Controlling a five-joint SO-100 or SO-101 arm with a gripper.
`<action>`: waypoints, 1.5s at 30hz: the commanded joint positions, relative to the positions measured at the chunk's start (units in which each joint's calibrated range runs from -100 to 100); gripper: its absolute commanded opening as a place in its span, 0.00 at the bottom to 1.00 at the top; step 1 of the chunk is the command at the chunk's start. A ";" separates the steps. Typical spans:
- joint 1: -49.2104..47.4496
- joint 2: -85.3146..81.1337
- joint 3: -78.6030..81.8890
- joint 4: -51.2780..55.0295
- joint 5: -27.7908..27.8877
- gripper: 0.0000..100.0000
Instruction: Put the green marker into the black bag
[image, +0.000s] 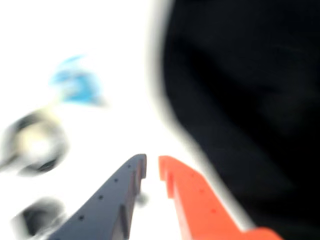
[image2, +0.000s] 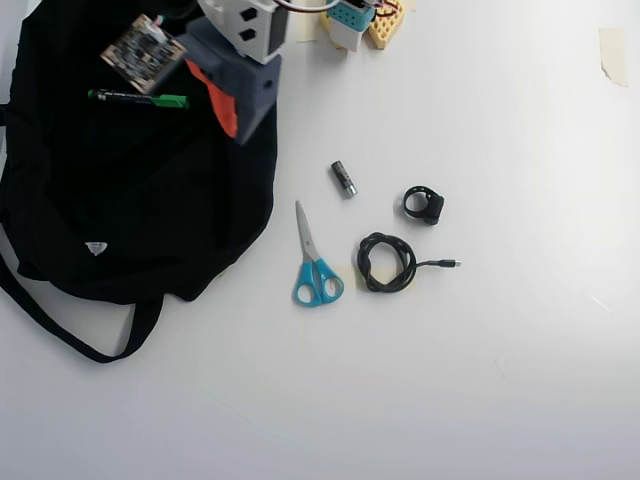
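The green marker (image2: 138, 98), black-barrelled with a green cap, lies flat on the black bag (image2: 120, 200) near its top edge in the overhead view. I cannot tell whether it is inside the bag or on top of the fabric. My gripper (image2: 240, 132) hangs over the bag's right edge, to the right of the marker and apart from it. In the blurred wrist view my gripper (image: 152, 167) has its grey and orange fingers almost together with nothing between them. The bag (image: 250, 100) fills the right of that view, and the marker is out of it.
On the white table right of the bag lie blue-handled scissors (image2: 312, 260), a small battery (image2: 343, 179), a coiled black cable (image2: 387, 262) and a black ring-shaped part (image2: 424, 204). The scissors (image: 77, 85) and cable (image: 35, 142) show blurred in the wrist view. Bag straps (image2: 60, 325) trail at lower left.
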 joint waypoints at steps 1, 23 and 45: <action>-12.34 -7.35 -1.52 -0.10 -2.93 0.02; -25.35 -57.80 71.35 -33.35 1.06 0.02; -24.38 -102.20 121.22 -34.47 7.72 0.02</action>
